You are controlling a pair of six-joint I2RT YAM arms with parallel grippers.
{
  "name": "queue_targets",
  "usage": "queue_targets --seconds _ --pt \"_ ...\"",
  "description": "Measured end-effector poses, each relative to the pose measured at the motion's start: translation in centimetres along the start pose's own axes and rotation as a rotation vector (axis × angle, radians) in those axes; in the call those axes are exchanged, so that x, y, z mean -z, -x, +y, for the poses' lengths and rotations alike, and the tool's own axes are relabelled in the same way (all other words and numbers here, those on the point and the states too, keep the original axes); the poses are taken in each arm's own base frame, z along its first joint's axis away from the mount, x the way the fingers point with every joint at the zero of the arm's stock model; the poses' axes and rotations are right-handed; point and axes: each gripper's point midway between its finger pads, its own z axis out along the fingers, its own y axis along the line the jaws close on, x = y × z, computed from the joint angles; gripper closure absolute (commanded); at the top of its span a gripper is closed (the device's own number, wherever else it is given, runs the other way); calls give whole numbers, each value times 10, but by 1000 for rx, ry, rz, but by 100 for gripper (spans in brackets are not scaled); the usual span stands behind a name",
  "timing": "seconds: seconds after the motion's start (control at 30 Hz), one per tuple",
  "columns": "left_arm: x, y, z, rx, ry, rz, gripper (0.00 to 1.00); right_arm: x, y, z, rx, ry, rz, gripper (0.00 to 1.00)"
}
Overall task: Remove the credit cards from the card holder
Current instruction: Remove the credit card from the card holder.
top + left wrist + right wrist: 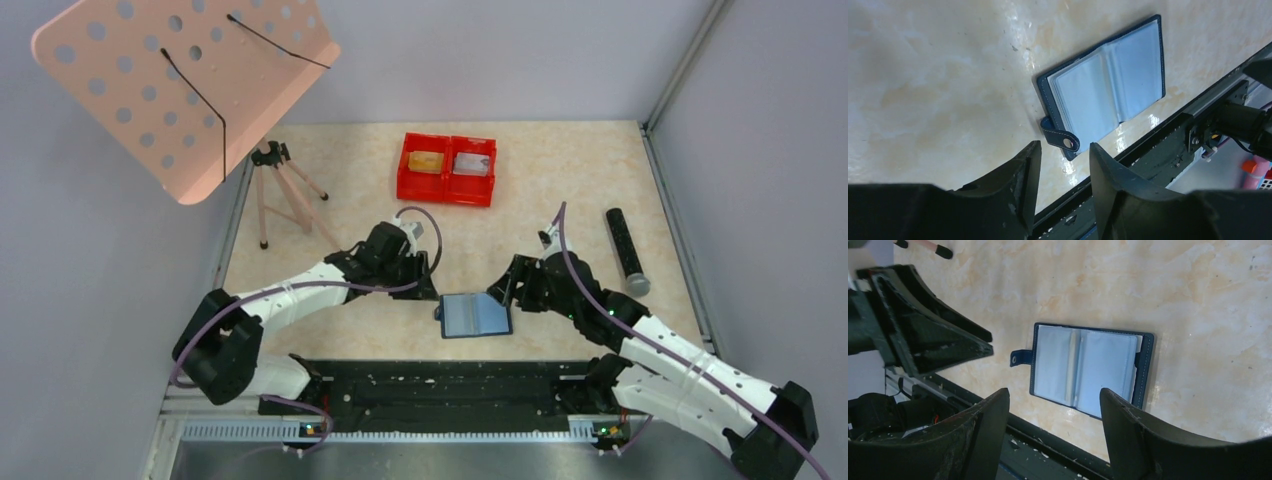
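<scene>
Closest to the lens in the left wrist view: left gripper [1064, 150], its 2 black fingers spread apart with nothing pinched, closure tab [1062, 137] showing in the gap between the tips; hovering, not touching. Just beyond, card holder [1108, 90], dark navy, lying flat and opened like a book on the table [923, 75], grey-blue pockets facing up, close to the table's near edge. Same holder [1088, 367] in the right wrist view, framed by the 2 wide-spread fingers of the right gripper [1054, 395], also clamped on nothing, set back from the holder's far side and not touching it. Tab [1020, 358] sticking out sideways toward the left gripper [943, 340]. Pale pocket edges peeking out at the opposite side; whether any card sits inside, too faint to tell. From above, holder [476, 315] between the 2 grippers, left gripper [425, 285] at its tab side, right gripper [505, 290] at the other. Well apart, toward the far side of the table, red tray [448, 190] with 2 compartments: gold-tan credit card [426, 162] in the left one, silver-grey credit card [472, 165] in the right one. Off to the right, black cylinder [626, 250] with a grey end, lying on its side. At far left, small tripod [285, 195] beneath a tilted pink perforated board [185, 85].
</scene>
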Motion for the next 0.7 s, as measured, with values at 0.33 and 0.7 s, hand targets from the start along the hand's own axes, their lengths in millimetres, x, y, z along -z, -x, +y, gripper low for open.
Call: queue_targets --seconds 0.33,0.7 --pt "-31 -28 -4 -6 7 72 51 4 5 8 -19 36 -21 34" --pt "-45 -45 3 -15 70 104 60 5 1 5 -36 45 -24 36"
